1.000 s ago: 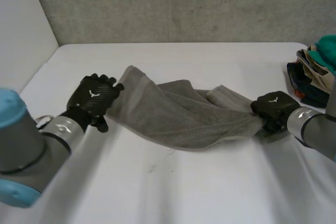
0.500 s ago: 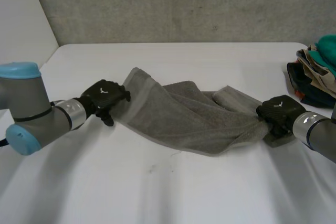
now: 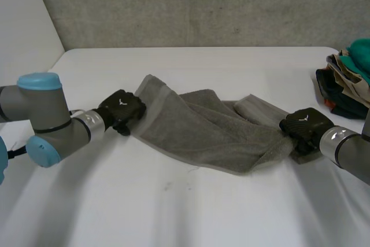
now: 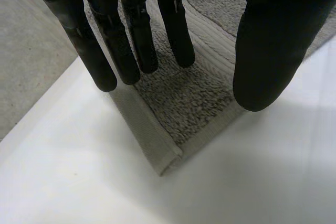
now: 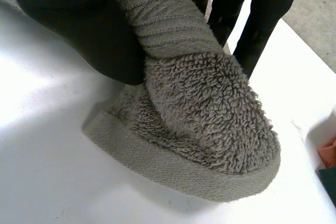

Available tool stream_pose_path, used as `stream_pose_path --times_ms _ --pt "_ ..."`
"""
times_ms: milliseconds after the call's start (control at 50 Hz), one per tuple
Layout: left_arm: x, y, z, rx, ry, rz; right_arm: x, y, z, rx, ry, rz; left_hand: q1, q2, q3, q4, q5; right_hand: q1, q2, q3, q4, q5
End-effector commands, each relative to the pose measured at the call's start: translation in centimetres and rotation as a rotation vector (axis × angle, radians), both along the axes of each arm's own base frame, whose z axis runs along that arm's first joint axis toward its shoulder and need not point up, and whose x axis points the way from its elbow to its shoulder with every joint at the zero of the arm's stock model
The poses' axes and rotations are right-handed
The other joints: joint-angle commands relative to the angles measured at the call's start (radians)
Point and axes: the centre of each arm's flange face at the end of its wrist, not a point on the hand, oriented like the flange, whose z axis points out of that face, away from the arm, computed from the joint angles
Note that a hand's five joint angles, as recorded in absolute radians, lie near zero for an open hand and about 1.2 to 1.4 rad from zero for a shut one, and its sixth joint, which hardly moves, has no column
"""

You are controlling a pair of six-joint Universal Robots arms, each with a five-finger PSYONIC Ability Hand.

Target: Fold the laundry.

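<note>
One white table [image 3: 191, 212] is seen, and across its middle one grey towel [image 3: 202, 131] is stretched and rumpled between two hands. Two arms are reached in low over the table from opposite sides: the left arm [image 3: 52, 125] is bent at its blue-capped joint, while the right arm [image 3: 347, 148] is extended towards the towel's right end. The left hand [image 3: 122, 108] is laid at the towel's left end. In the left wrist view its fingers [image 4: 134, 40] are held straight over a flat corner of the towel [image 4: 194, 103], with the thumb [image 4: 273, 40] kept apart from them, so nothing is gripped. The right hand [image 3: 303, 124] is clamped on the towel's right end, whose bunched edge [image 5: 210, 103] is pinched between thumb [image 5: 89, 30] and fingers. One pile of clothes [image 3: 347, 85] is stacked at the table's right edge.
</note>
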Motion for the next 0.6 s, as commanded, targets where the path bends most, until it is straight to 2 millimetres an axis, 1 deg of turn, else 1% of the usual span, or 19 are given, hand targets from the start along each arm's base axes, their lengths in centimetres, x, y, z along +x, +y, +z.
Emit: stream_pose_path --times_ms 20,120,180,360,400,420,500,560,580,600 --pt "-0.3 -0.5 0.5 -0.011 0.022 0.003 0.1 0.1 -0.1 0.002 0.0 0.002 0.082 0.086 0.086 0.085 0.089 0.31 0.22 0.202 0.191 0.227" --pt "-0.4 -0.4 -0.3 0.007 0.017 0.002 0.0 0.1 -0.1 0.004 0.0 0.001 -0.002 0.001 0.001 0.0 0.004 0.31 0.22 0.202 0.191 0.227" --pt "-0.6 -0.3 -0.3 0.011 0.016 -0.003 0.0 0.1 -0.1 0.004 0.0 -0.001 -0.079 -0.075 -0.075 -0.077 -0.072 0.31 0.22 0.202 0.191 0.227" --pt "-0.7 -0.2 -0.6 0.019 0.013 -0.007 0.0 -0.1 -0.1 -0.002 0.0 -0.001 -0.082 -0.078 -0.078 -0.08 -0.076 0.31 0.22 0.202 0.191 0.227" --pt "-0.7 -0.3 -0.7 0.016 0.014 -0.007 0.0 0.0 -0.2 -0.002 0.0 -0.001 -0.018 -0.014 -0.014 -0.016 -0.012 0.31 0.22 0.202 0.191 0.227" --pt "-0.7 -0.5 -0.7 0.014 0.015 -0.005 0.0 0.0 -0.2 -0.002 0.0 -0.001 0.113 0.117 0.117 0.115 0.12 0.31 0.22 0.202 0.191 0.227" --pt "-0.8 -1.1 -0.7 -0.002 0.006 0.019 0.0 0.0 -0.2 -0.002 0.0 -0.001 0.422 0.426 0.426 0.424 0.428 0.31 0.22 0.202 0.191 0.227" --pt "-1.1 -1.2 -0.9 -0.009 0.001 0.024 0.0 0.0 -0.2 -0.001 0.0 -0.001 0.59 0.593 0.593 0.592 0.596 0.31 0.22 0.202 0.191 0.227" --pt "-1.2 -1.2 -1.0 -0.009 -0.002 0.024 0.0 0.0 -0.2 -0.001 0.0 -0.001 0.706 0.71 0.71 0.708 0.712 0.31 0.22 0.202 0.191 0.227" --pt "-1.3 -1.1 -1.0 -0.011 -0.004 0.025 0.0 0.0 -0.2 -0.002 0.0 -0.001 0.707 0.711 0.711 0.709 0.714 0.31 0.22 0.202 0.191 0.227"
